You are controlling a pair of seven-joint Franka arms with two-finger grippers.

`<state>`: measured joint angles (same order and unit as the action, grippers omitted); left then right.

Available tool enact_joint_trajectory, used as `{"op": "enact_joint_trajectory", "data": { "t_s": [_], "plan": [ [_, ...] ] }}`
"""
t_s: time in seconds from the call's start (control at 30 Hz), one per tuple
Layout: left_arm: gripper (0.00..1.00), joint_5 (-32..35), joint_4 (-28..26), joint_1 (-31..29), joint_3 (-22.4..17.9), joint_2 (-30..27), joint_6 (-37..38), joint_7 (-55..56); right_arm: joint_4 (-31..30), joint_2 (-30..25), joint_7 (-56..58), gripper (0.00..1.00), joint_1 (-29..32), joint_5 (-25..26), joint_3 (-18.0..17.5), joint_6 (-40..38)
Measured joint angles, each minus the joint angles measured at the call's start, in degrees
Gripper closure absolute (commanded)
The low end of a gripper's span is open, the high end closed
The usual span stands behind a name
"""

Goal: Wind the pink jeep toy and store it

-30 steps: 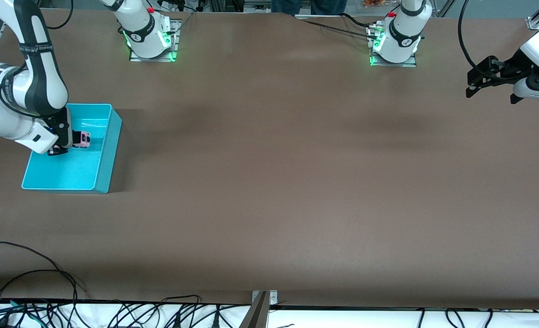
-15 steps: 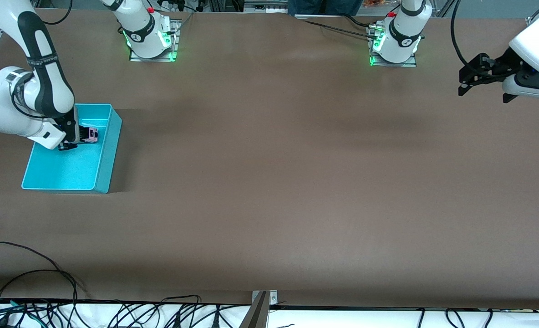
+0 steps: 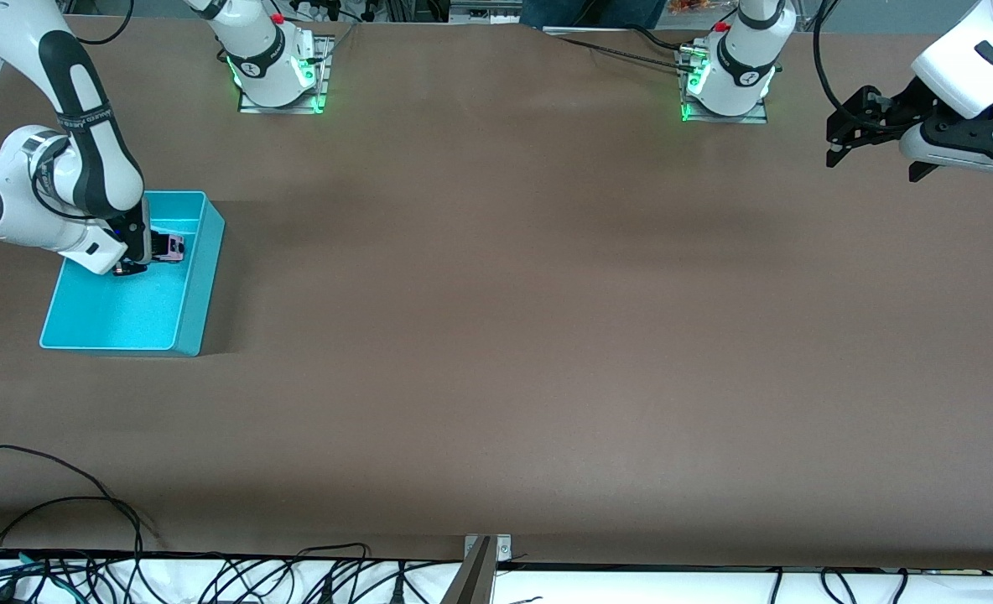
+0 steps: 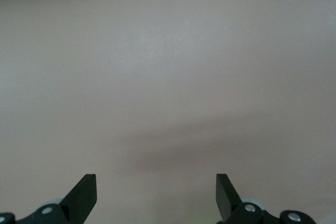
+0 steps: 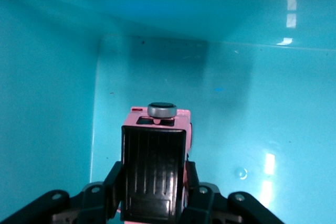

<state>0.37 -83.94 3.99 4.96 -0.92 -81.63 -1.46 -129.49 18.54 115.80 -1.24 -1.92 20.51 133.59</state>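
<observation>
The pink jeep toy (image 3: pixel 169 247) has a pale pink body and a black roof. My right gripper (image 3: pixel 154 250) is shut on it, inside the turquoise bin (image 3: pixel 196 289) at the right arm's end of the table. In the right wrist view the jeep (image 5: pixel 155 169) sits between the fingers (image 5: pixel 195 192), black roof toward the camera, low over the bin's floor (image 5: pixel 236 129). I cannot tell whether its wheels touch the floor. My left gripper (image 3: pixel 874 151) hangs open and empty above the bare table at the left arm's end; its fingertips (image 4: pixel 84 192) stand wide apart.
The two arm bases (image 3: pixel 278 67) (image 3: pixel 727 75) stand along the table's edge farthest from the front camera. Cables (image 3: pixel 60 503) lie along the edge nearest it. The bin's walls (image 5: pixel 47 103) close in around the right gripper.
My right gripper has carried the jeep toward the bin's wall farthest from the front camera and lowered it. My left gripper has drifted up and toward the table's middle, still open.
</observation>
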Motion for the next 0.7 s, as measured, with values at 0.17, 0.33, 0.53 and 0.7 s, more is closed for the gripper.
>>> {"op": "enact_joint_trajectory", "data": {
  "t_s": [0.17,0.33,0.53,0.7],
  "plan": [
    [0.00,0.01,0.00,-0.28,-0.76,0.00,0.88,0.03,0.01,-0.03,0.01,0.00,-0.01,-0.18,-0.05,0.00],
    [0.00,0.01,0.00,-0.69,-2.22,0.00,0.94,0.03,1.06,-0.29,0.03,0.00,-0.06,-0.92,-1.08,-0.56],
    [0.00,0.01,0.00,-1.52,-2.90,0.00,0.97,0.03,6.44,-0.59,0.02,0.00,-0.38,-4.92,-3.72,-7.01],
    [0.00,0.01,0.00,-1.89,-2.85,0.00,0.97,0.03,10.92,-1.26,-0.48,0.00,-0.44,-6.05,-5.58,-10.40]
  ]
}}
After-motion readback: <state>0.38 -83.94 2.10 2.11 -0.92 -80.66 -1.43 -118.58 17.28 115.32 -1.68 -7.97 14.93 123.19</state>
